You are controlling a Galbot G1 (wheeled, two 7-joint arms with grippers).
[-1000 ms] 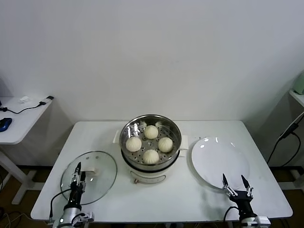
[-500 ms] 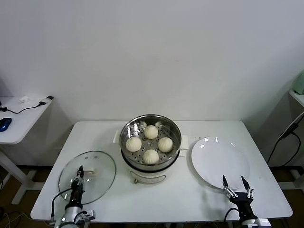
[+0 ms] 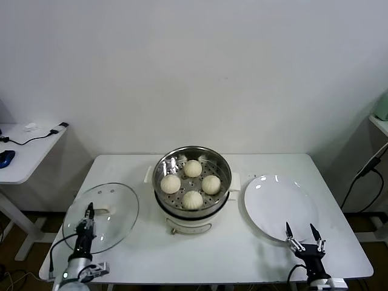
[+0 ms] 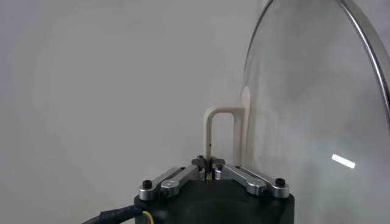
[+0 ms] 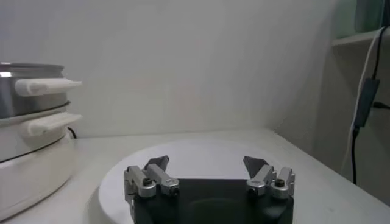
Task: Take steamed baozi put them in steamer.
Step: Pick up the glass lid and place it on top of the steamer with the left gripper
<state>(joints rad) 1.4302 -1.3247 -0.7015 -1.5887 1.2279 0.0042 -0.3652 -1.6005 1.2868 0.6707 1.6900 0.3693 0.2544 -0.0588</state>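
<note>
A plain white wall [image 3: 200, 66] fills the upper part of the head view, unmarked and evenly lit, with soft shadow gathering where it meets the furniture. In front of it stands a white rectangular table [image 3: 242, 257] with rounded corners. To the left, set apart from it, is a smaller white side table [image 3: 27, 157] on white legs, carrying a black cable [image 3: 36, 138], a small white item and a blue object [image 3: 5, 158] at its edge. On the right, a black cable [image 3: 364, 176] hangs down beside a white shelf [image 3: 379, 124] with a pale green thing on it.
</note>
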